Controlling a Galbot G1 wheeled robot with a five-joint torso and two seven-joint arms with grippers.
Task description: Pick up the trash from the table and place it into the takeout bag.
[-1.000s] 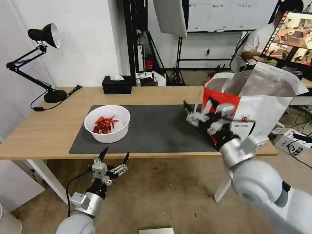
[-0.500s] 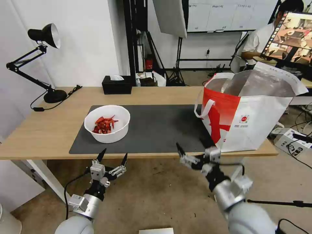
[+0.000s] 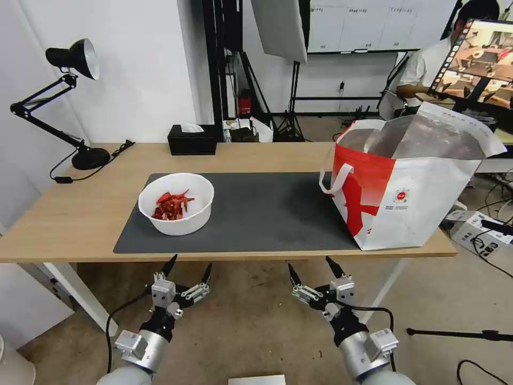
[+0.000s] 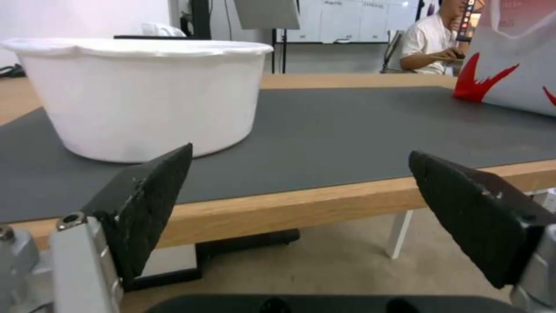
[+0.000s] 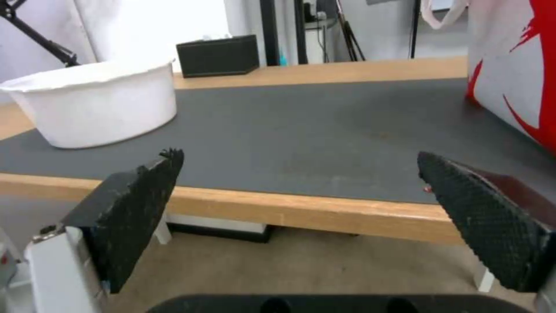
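Note:
A white round bowl (image 3: 177, 203) of red shells sits on the left part of the dark-grey mat (image 3: 256, 214) on the light-wood table (image 3: 80, 214). The white-and-red takeout bag (image 3: 411, 187) stands open at the table's right end, foil lining showing. Both grippers hang in front of the table's front edge, open and holding nothing: the left gripper (image 3: 188, 263) in front of the bowl (image 4: 139, 93), the right gripper (image 3: 311, 264) in front of the mat's right part. The bowl (image 5: 95, 102) and the bag (image 5: 515, 65) also appear in the right wrist view.
A black tissue box (image 3: 192, 139) stands at the table's back edge. A black desk lamp (image 3: 69, 96) rises at the far left. A person sits by a monitor behind the bag. Floor lies below the arms.
The right arm has come down and back from beside the bag to in front of the table's front edge, gripper open. The left arm has hardly moved.

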